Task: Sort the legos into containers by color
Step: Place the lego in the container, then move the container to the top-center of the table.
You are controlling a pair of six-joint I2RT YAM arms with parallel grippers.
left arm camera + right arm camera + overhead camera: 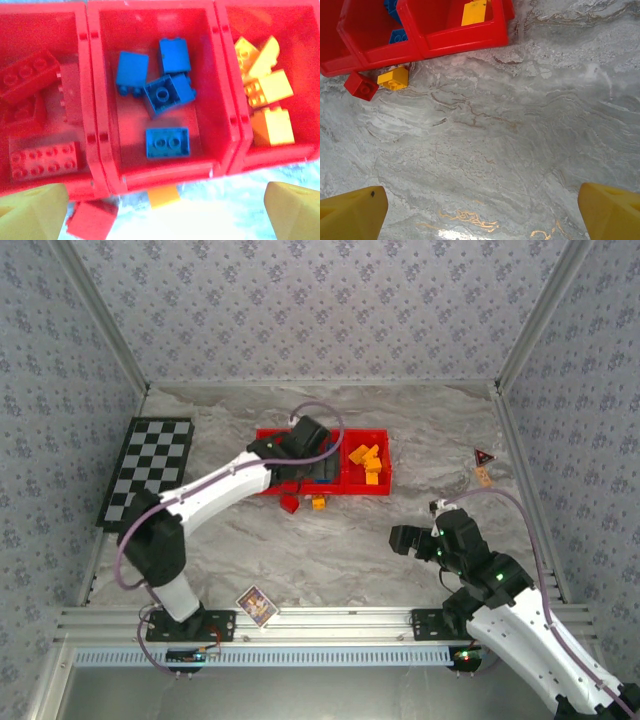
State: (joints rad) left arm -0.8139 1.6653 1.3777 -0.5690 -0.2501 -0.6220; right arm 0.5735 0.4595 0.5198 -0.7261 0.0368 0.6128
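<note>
Tray (pixel 386 490): far centre of the table (pixel 300 570); long axis runs left to right, parallel to the back wall.
Compartments: red legos (pixel 42 160) left, blue legos (pixel 132 70) middle, orange-yellow legos (pixel 270 125) right.
Nearest blue brick (pixel 167 142): studs down, long axis along the tray.
Loose pieces: red brick (pixel 362 86) and orange brick (pixel 393 78), side by side just outside the near rim.
Left gripper (pixel 162 217): above the middle compartment, fingers wide apart, empty.
Right gripper (pixel 480 215): over bare table, well apart from the tray, fingers wide apart, empty.
</note>
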